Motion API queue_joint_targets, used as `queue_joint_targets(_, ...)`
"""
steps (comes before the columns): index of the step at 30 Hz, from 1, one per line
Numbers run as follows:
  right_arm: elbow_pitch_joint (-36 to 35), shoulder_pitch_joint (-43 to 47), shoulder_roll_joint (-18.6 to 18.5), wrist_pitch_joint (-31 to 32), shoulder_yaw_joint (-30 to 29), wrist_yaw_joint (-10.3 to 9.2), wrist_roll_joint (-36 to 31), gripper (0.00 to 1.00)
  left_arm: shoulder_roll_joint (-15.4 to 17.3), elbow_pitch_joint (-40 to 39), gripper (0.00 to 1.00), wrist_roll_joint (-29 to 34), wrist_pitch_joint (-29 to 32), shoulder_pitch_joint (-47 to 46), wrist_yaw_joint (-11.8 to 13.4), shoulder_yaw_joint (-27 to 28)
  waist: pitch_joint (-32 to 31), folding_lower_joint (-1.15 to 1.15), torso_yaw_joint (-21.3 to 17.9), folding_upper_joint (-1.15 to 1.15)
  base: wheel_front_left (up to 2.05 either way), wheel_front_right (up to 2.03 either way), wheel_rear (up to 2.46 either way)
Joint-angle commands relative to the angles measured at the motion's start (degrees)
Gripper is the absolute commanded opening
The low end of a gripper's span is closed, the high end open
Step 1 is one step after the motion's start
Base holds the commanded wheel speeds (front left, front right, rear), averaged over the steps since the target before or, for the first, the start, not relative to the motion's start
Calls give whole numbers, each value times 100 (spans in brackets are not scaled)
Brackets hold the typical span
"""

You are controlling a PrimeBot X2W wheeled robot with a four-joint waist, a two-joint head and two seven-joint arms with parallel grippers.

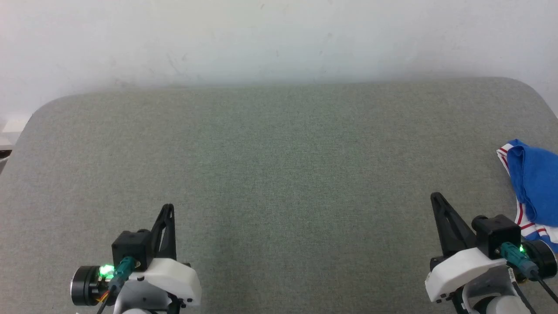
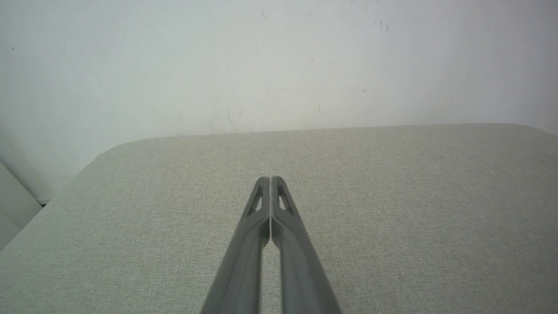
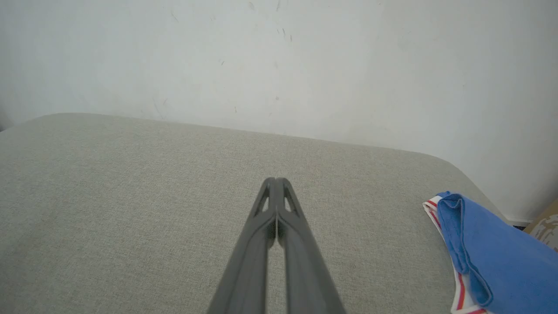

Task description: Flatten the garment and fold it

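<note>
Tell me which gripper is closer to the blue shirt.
The right gripper: the garment lies bunched close beside it, while the left gripper sits far off on the other side.

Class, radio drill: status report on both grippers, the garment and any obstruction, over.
Left gripper shut, empty. Right gripper shut, empty. Garment bunched at the right edge of the grey padded surface, untouched. Nothing between right gripper and garment.

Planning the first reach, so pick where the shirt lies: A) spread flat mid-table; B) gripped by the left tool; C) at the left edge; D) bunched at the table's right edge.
D: the blue shirt lies crumpled at the table's right edge, just beyond the right tool.
</note>
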Motion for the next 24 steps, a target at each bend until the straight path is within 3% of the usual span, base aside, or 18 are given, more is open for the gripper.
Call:
queue_joint_targets(1,-50,-79,19,26,10,-12,-67,0,-4,-47,0,70,45,-86,-51,25,0,0,-1,0,0,0,0)
queue_joint_targets(24,-70,-83,19,65,20,-12,-93,0,-4,-62,0,94,92,-96,-53,29,0,0,-5,0,0,0,0)
